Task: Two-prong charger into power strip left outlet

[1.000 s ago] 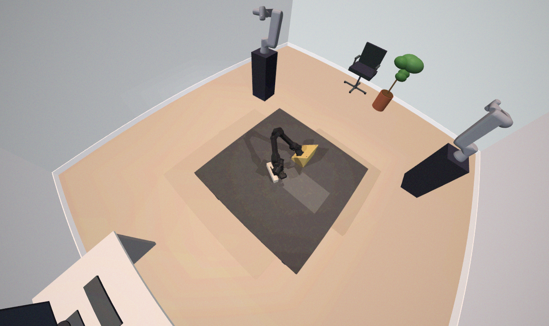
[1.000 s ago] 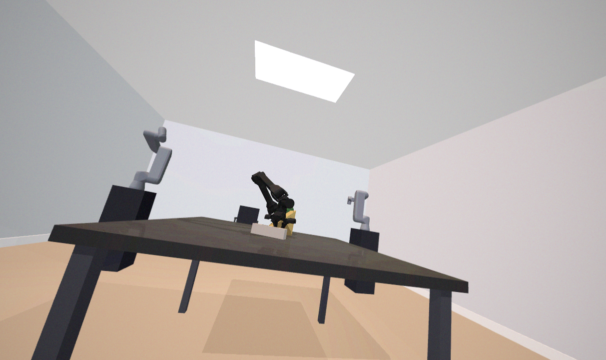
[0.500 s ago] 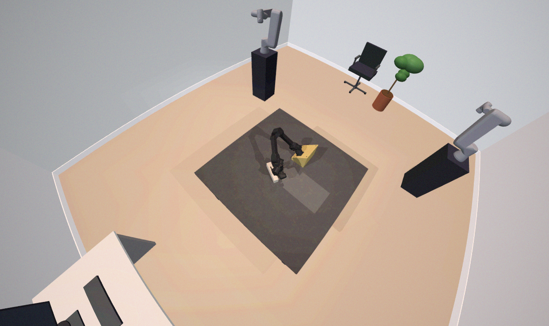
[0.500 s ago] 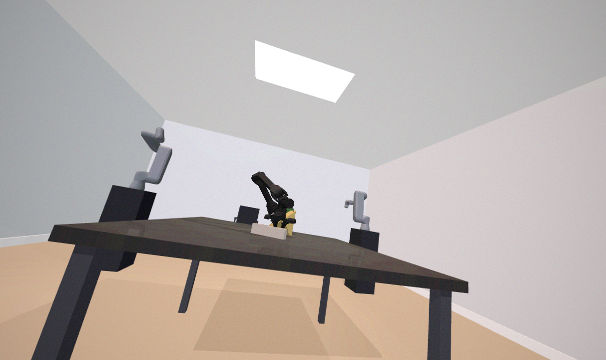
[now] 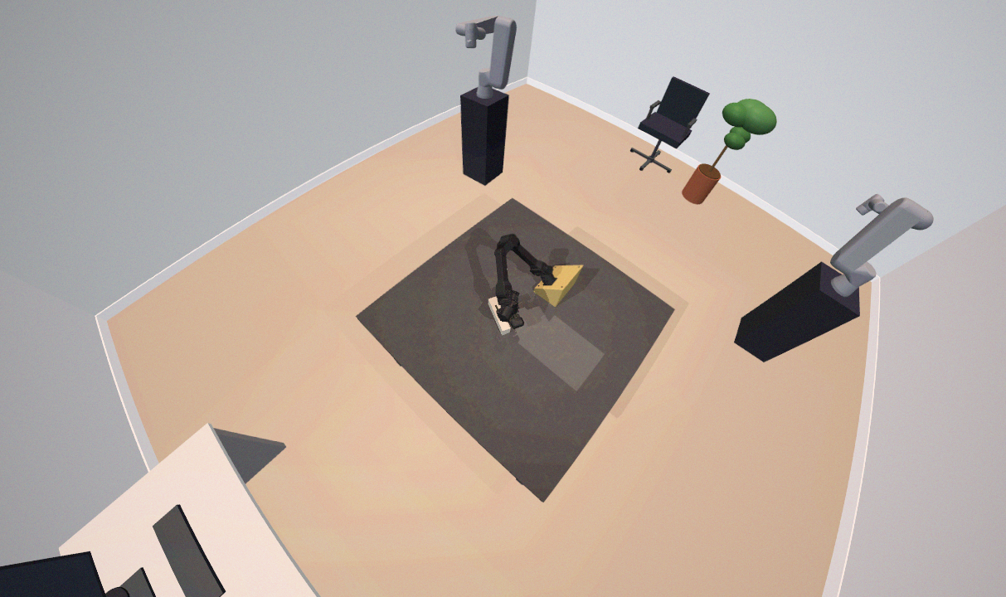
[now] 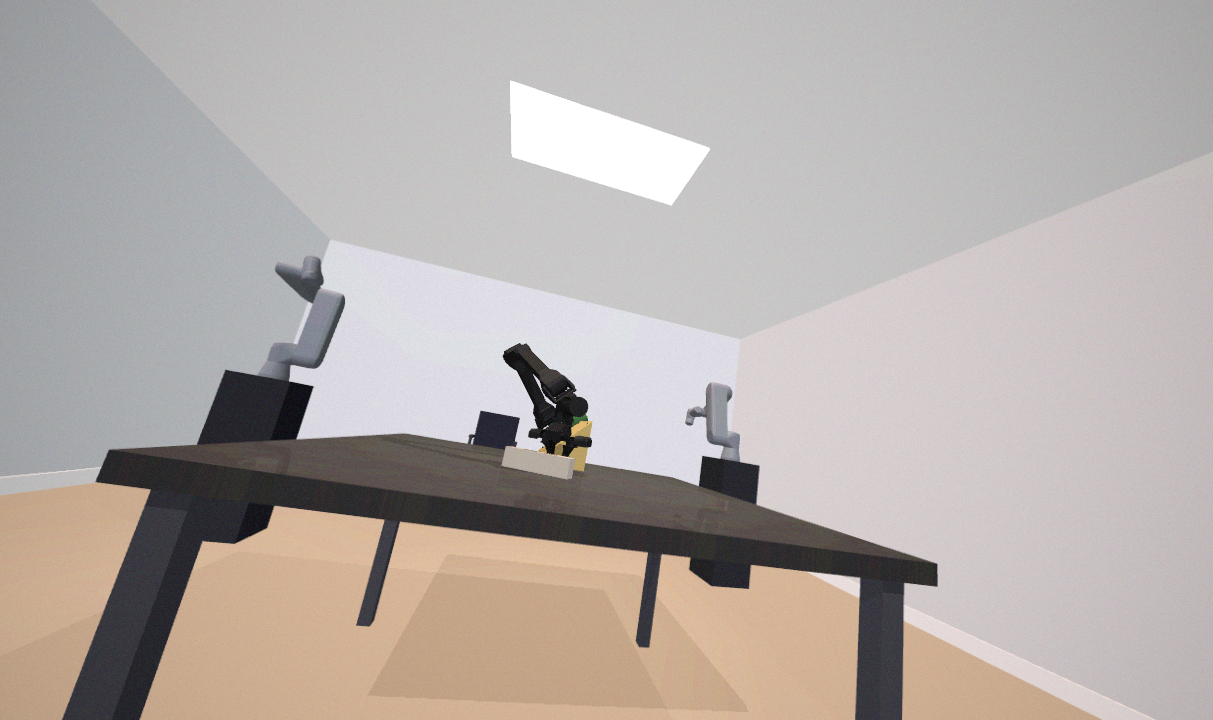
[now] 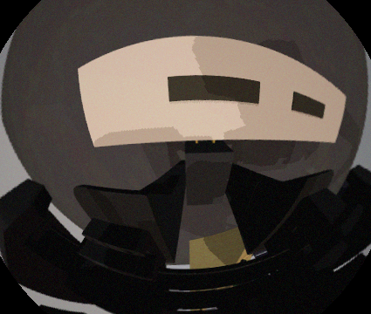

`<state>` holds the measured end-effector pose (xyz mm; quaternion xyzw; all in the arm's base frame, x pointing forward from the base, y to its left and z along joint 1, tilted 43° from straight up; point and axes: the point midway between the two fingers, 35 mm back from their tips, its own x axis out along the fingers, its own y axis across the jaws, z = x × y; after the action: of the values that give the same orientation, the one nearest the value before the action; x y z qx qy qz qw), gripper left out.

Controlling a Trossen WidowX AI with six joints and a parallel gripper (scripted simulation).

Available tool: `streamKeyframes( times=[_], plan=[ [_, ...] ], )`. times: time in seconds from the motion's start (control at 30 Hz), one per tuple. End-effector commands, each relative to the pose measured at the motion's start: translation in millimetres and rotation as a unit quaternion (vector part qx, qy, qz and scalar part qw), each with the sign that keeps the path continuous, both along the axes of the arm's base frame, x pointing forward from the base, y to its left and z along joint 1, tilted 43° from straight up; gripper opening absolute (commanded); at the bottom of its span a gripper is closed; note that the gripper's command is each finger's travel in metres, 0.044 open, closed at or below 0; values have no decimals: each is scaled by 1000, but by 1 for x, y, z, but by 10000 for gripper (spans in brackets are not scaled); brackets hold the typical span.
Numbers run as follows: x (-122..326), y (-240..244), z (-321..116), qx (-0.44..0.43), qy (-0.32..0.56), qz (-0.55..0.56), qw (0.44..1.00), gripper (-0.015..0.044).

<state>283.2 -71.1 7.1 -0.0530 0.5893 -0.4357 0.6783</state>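
Observation:
The cream power strip point(image 5: 493, 305) point(image 6: 536, 462) point(image 7: 128, 96) lies on the dark table point(image 5: 454, 385) point(image 6: 324, 474). Two dark rectangles show on its face in the wrist view. My gripper point(image 5: 507, 314) point(image 7: 202, 164) is shut on the black charger point(image 7: 207, 189), right beside the strip's near long edge. Only two short brass stubs of the prongs point(image 7: 196, 141) point(image 7: 213, 141) show between the charger's front and that edge. The rest of the prongs is hidden at the strip, so how deep they sit cannot be told. The outlet openings are not visible.
A yellow wedge-shaped block point(image 5: 567, 280) point(image 7: 213, 249) stands on the table at my arm's base, behind the gripper as seen in the exterior view. Two grey arms on black pedestals point(image 5: 483, 141) point(image 5: 788, 319) stand off the table.

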Motion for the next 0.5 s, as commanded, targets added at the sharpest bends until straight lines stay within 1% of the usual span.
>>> streamKeyframes(
  times=[0.0, 0.47],
  plan=[
    [1, -1, 1, -1, 2, 2, 1000, 0],
    [6, -3, 3, -2, 2, 2, 1000, 0]
  ],
)
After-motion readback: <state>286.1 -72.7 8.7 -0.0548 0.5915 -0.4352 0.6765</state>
